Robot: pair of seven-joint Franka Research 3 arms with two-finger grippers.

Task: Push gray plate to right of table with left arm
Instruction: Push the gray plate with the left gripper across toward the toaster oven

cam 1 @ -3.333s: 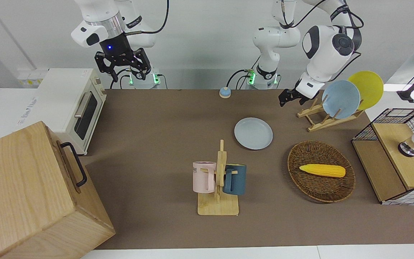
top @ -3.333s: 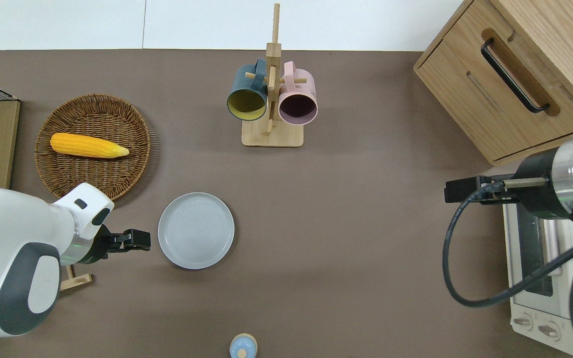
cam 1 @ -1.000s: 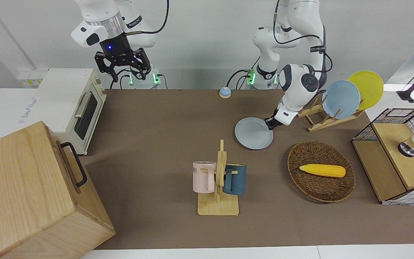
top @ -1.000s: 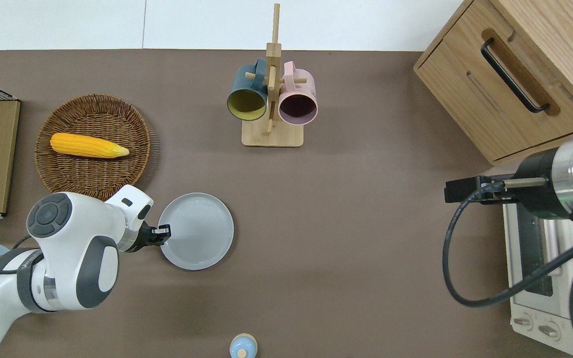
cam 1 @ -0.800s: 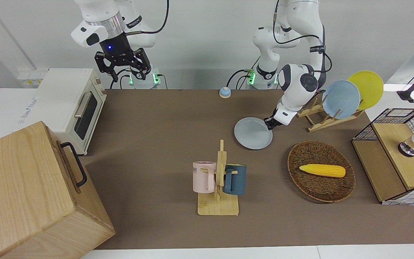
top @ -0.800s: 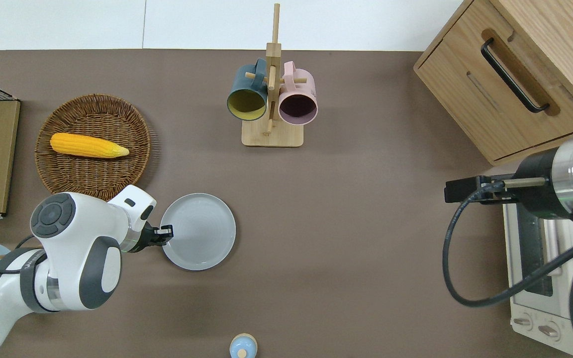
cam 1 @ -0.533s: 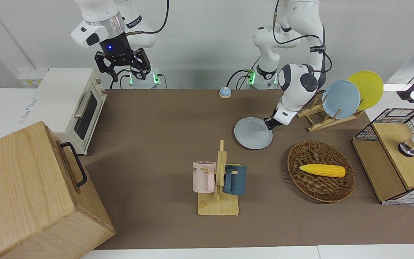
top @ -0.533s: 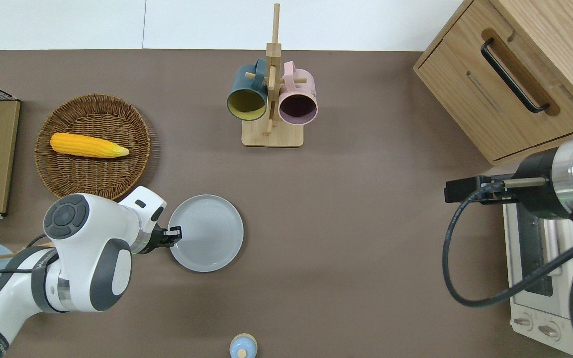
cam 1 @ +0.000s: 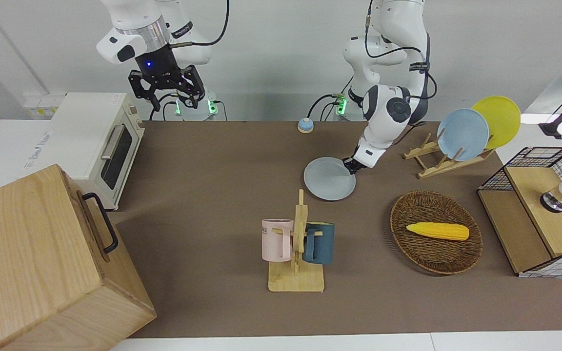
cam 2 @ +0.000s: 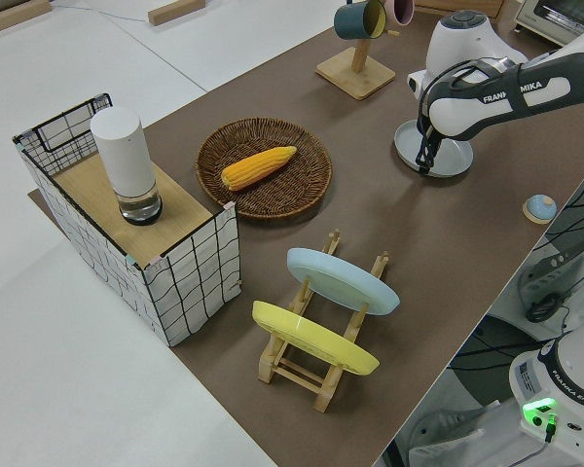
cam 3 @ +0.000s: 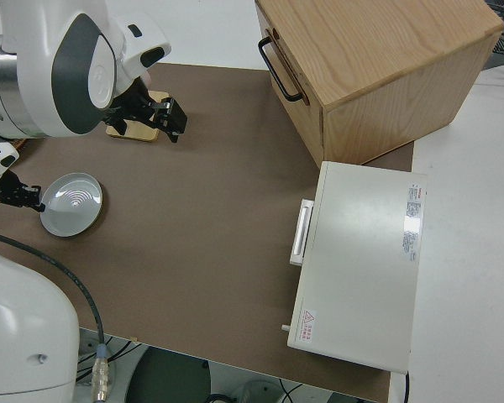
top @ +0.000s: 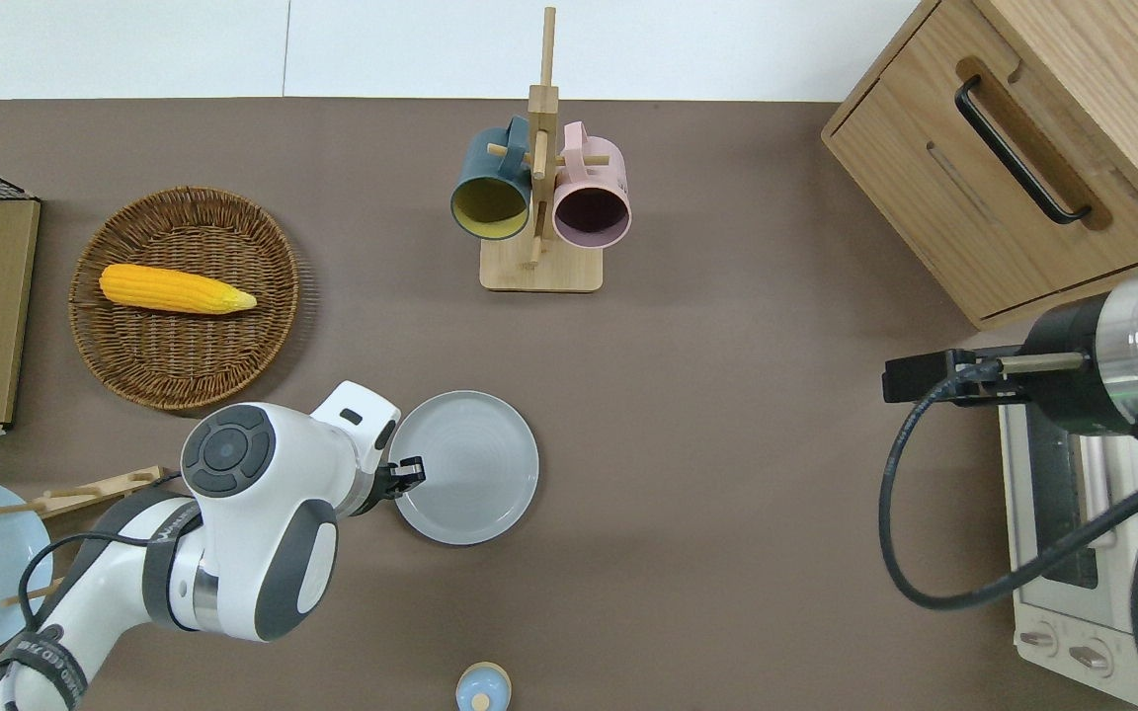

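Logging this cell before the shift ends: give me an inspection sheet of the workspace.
Surface: table, brown.
Job's things: gray plate flat on it.
Clutter: mug rack; corn in wicker basket; dish rack with light-blue plate and yellow plate; bell.
Grippers: left gripper at the gray plate's rim; right arm parked.
Cables: black cable on right arm.
Surroundings: wooden cabinet, toaster oven, wire crate.

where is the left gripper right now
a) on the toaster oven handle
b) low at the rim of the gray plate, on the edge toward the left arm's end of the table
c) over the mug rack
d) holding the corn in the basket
b: the left gripper sits low against the rim of the gray plate, on the plate's edge toward the left arm's end of the table.
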